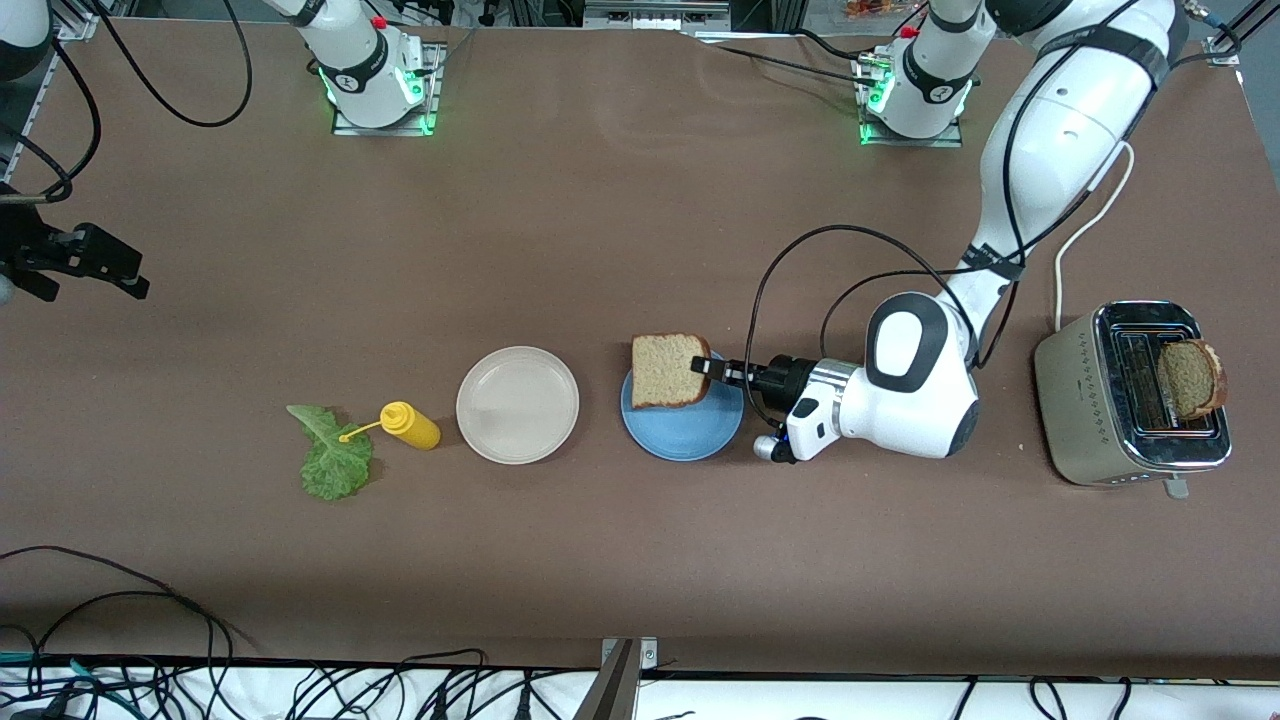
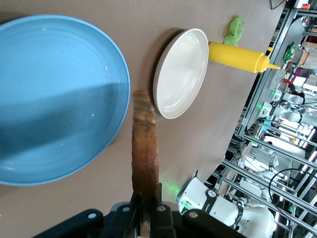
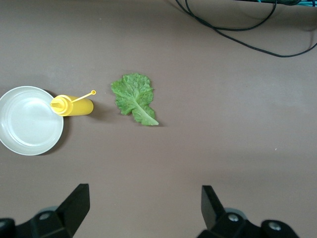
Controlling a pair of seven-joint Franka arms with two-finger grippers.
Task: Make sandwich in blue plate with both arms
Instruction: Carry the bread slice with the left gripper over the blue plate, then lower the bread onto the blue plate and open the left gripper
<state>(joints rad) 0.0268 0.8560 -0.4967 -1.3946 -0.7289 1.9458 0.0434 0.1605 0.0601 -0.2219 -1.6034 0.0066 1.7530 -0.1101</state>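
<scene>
Bread first: a square slice of brown wholegrain bread with a darker crust (image 1: 669,370) is pinched by its edge in the left arm's black two-finger gripper (image 1: 712,368), whose fingers are pressed together on it. The gripper reaches in sideways from the left arm's end of the table and holds the slice over the round mid-blue plate (image 1: 690,432), above the plate's rim that lies farther from the front camera; whether the slice touches the plate is hard to judge from here. In the left wrist view the slice (image 2: 144,161) shows edge-on, held between the fingertips (image 2: 157,213) just off the rim of the blue plate (image 2: 59,99), which holds nothing but a few crumbs.

Beside the blue plate, toward the right arm's end, lies a round pale whitish plate (image 1: 517,404), then a yellow squeeze bottle (image 1: 410,425) standing upright, then a ruffled green lettuce leaf (image 1: 330,455) flat on the brown table (image 1: 600,200). A second brown slice (image 1: 1190,378) stands up out of a silver toaster (image 1: 1130,395) at the left arm's end.

The right gripper (image 3: 143,208) hangs high over bare table, jaws spread wide and holding nothing.
</scene>
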